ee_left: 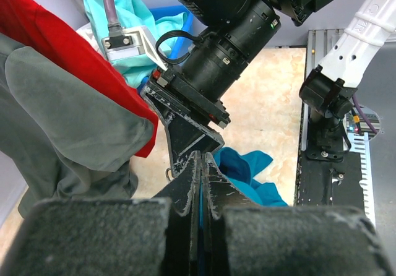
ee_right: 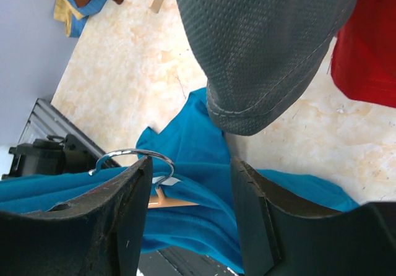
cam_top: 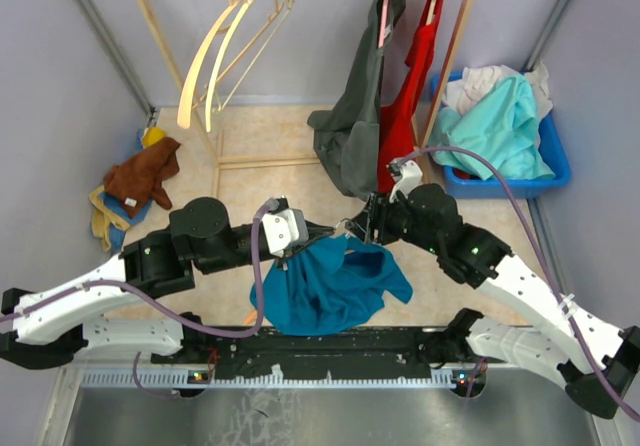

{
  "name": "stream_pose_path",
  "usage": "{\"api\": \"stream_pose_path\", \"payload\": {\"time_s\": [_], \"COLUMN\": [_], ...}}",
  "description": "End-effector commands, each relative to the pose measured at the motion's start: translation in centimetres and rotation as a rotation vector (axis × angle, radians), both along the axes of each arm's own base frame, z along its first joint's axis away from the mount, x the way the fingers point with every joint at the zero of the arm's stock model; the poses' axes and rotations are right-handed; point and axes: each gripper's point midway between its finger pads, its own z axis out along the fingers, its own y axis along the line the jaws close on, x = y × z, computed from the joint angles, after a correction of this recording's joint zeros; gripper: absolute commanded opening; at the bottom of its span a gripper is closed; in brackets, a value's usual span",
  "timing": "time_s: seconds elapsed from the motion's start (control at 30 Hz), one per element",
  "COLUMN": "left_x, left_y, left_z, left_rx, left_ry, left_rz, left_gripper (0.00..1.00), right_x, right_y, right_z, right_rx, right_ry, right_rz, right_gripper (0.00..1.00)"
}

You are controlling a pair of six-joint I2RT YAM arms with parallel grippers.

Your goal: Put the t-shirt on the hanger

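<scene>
Soft teal t-shirt [cam_top: 335, 286] sags in crumpled folds beneath both grippers, where they meet.
The left gripper [ee_left: 201, 159] has its dark, scuffed fingers pressed tight on a sliver of the teal cloth. The right gripper [ee_right: 192, 164] is half open over the shirt. The hanger [ee_right: 170, 201], thin and orange with a curved silver hook, lies just beside one finger.

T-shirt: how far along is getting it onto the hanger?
Partly done: the hanger hook seems to poke out of the t-shirt. In hand: left gripper pinches the cloth, right gripper open at the hook. Left: seating the shoulders, hidden here.
</scene>
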Motion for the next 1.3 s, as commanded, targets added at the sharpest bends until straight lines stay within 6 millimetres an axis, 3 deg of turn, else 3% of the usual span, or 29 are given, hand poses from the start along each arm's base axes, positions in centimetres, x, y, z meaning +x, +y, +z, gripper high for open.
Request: {"api": "stream_pose_path", "payload": {"time_s": [0.0, 0.53, 0.63, 0.7, 0.8, 1.03, 1.27], "left_x": [-0.3, -0.2, -0.3, -0.3, -0.2, 0.7, 2.7], "left_y": [0.0, -0.1, -0.1, 0.0, 0.2, 1.9, 4.9], "left_z": [3.0, 3.3, 3.4, 3.4, 3.4, 3.9, 5.7], "left_rx": [-0.078, -0.076, -0.077, -0.078, -0.076, -0.09, -0.128], "left_ry": [-0.033, -0.042, -0.043, -0.042, -0.04, -0.039, -0.055], "left_rz": [-0.012, -0.012, -0.014, -0.013, -0.006, 0.07, 0.233], "left_gripper": [0.0, 0.0, 0.0, 0.0, 0.0, 0.0, 0.0], "right_x": [1.7, 1.1, 1.3, 1.5, 1.7, 1.7, 0.3], "right_y": [0.5, 3.5, 3.7, 3.6, 3.0, -0.5, -3.4], "right_z": [4.2, 4.1, 4.0, 3.8, 4.0, 6.8, 12.8], "right_rx": [0.059, 0.056, 0.038, 0.025, 0.006, -0.06, -0.048], "right_ry": [-0.128, -0.16, -0.167, -0.171, -0.184, -0.252, -0.342], "right_rz": [-0.038, 0.031, 0.022, 0.009, -0.019, -0.1, -0.105], "right_gripper": [0.52, 0.46, 0.37, 0.2, 0.03, 0.0, 0.0]}}
